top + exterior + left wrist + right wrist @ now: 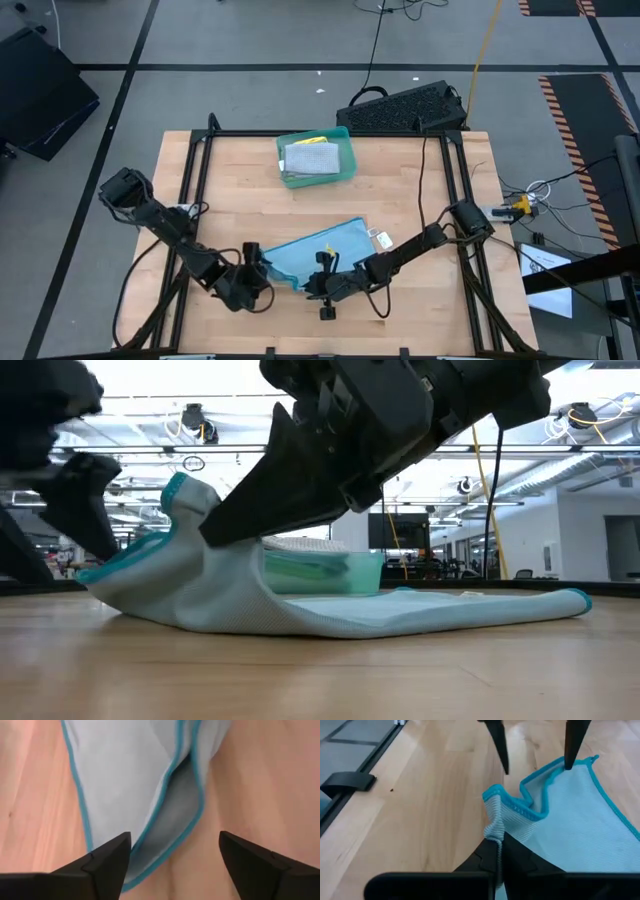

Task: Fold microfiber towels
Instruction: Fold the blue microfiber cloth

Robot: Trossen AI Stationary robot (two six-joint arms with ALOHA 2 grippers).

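One light blue microfiber towel with a teal hem lies near the front edge of the wooden table, already doubled over, with a fold under way. The right gripper, jaws pressed together, pinches a bunched corner of that towel at its front-left end. The left gripper sits just beside the same end with jaws spread wide, holding nothing. Next, I judge, the left gripper needs to close on that end and the right one to let go. One teal plastic tray near the back edge holds folded cloths, a grey one topmost; their number cannot be told
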